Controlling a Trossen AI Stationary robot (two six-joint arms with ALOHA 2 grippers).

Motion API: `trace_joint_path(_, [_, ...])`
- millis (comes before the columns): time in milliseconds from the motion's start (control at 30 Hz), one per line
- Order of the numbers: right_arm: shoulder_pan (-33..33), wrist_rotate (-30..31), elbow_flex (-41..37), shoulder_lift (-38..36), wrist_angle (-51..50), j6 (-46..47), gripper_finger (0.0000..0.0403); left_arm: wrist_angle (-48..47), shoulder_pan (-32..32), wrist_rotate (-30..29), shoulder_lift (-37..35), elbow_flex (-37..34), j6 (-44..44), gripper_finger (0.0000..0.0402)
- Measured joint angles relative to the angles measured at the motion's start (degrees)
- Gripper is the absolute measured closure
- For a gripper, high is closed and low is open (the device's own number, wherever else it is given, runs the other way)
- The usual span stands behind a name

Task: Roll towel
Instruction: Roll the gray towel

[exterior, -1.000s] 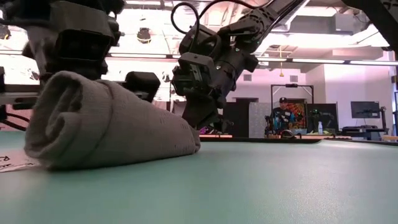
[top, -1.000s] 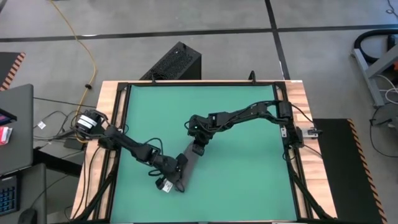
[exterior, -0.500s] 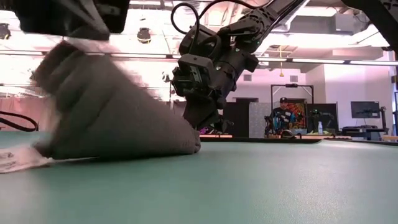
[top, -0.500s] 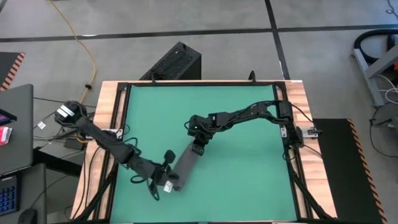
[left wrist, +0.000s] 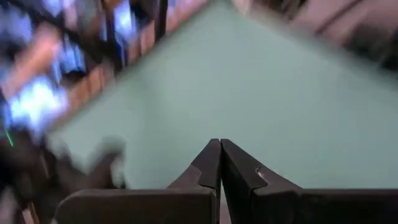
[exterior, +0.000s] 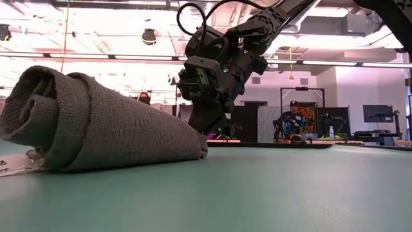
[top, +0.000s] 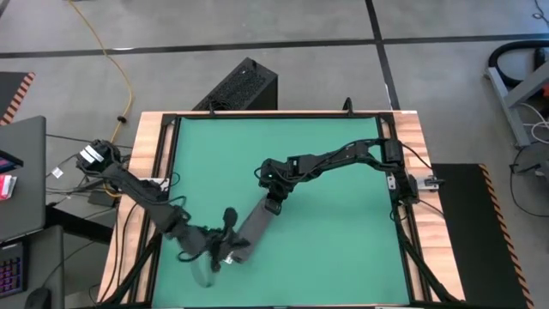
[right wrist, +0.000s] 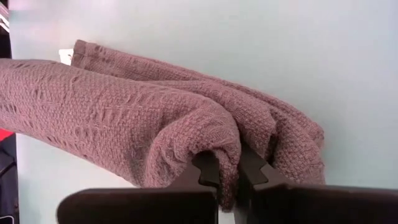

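Letting go: left tool (top: 216, 254) now off towel (top: 255, 225), fingers pressed together, empty; right tool (top: 273, 206) still pinching far end; roll lies formed on tabletop (top: 343, 232)

2 dark jointed arms, black looping cables — right pincer (exterior: 209, 125) boxy, black

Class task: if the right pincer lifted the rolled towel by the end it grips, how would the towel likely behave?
Probably floppy: the towel is soft knit, so its free end would sag. It may unroll, since only the right pincer pinches it. It looks light and unlikely to slip.
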Motion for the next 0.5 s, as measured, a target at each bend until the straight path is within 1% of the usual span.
trace_joint_path(67, [0.0,0.04,-0.02,0.0,0.11,-0.04,0.0377,-5.02,1.87,0.77,1.56,0.48,-4.19,0.0402])
trace_joint_path(167, [0.0,0.04,-0.04,0.0,0.13,-0.05,0.0377,-5.06,3.44,2.03,5.03,1.13,-7.16,0.0402])
trace_joint_path(267, [0.0,0.03,-0.02,0.0,0.03,-0.04,0.0377,-4.93,3.54,2.44,9.21,1.12,-7.26,0.0402])
trace_joint_path(367, [0.0,0.02,-0.01,0.0,-0.16,-0.04,0.0377,-5.19,3.41,1.91,12.12,1.08,-8.5,0.0402])
trace_joint_path(500, [0.0,0.03,0.01,0.0,-0.38,-0.04,0.0377,-10.58,3.34,0.2,14.53,1.13,-14.48,0.0402])
